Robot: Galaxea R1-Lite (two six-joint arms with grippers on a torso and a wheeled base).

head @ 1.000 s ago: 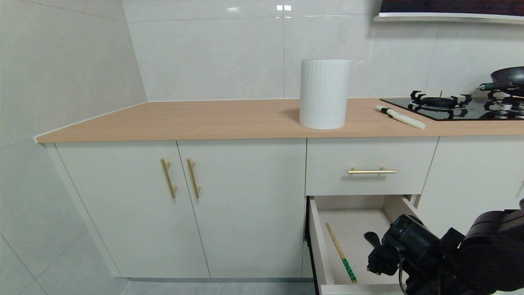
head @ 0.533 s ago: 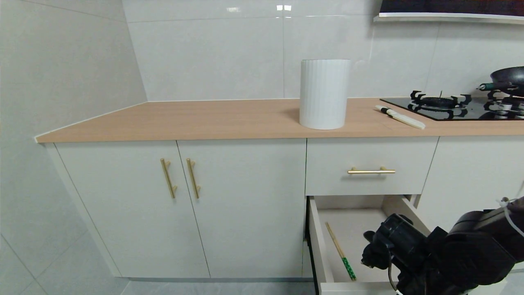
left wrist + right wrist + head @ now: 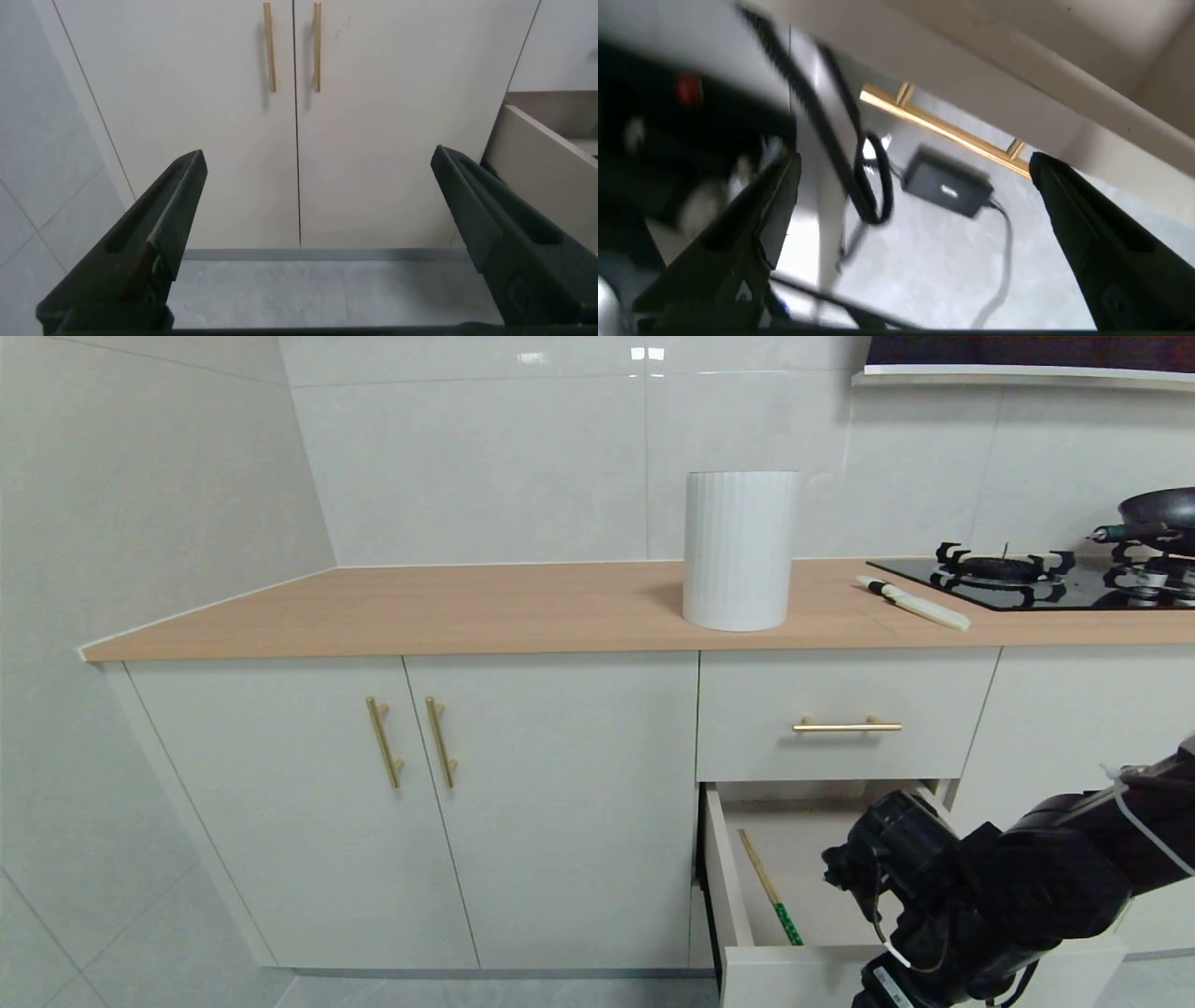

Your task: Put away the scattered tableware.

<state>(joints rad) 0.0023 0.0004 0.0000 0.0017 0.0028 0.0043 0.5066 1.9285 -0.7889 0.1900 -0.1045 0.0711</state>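
The right gripper [image 3: 913, 177] is seen low at the front of the open white lower drawer [image 3: 724, 877], its fingers spread wide and nothing held between them. Inside the drawer, along the wall nearer the cupboards, a pair of wooden chopsticks with green patterned ends [image 3: 770, 891] is laid lengthwise. Beyond the right fingers a slim gold bar handle [image 3: 943, 126] is caught from above, judged to be this drawer's own. The left gripper [image 3: 318, 159] is parked low and apart, spread as well and empty, pointed at the pair of white cabinet doors [image 3: 392, 121].

Up on the wood-look countertop [image 3: 467, 607], a pale-bladed knife with a black-and-white handle [image 3: 913, 602] is left lying between the tall white ribbed canister [image 3: 739, 551] and the black gas hob [image 3: 1008, 581], so the task is judged only partly done.

The step in hand is read as working the drawer front. It is best done with the handle taken squarely at its middle, so the drawer is not skewed on its runners. Travel should be kept slow and straight, or the chopsticks may be sent sliding. Since the knife is yet to be stowed, the drawer is better not shut fully
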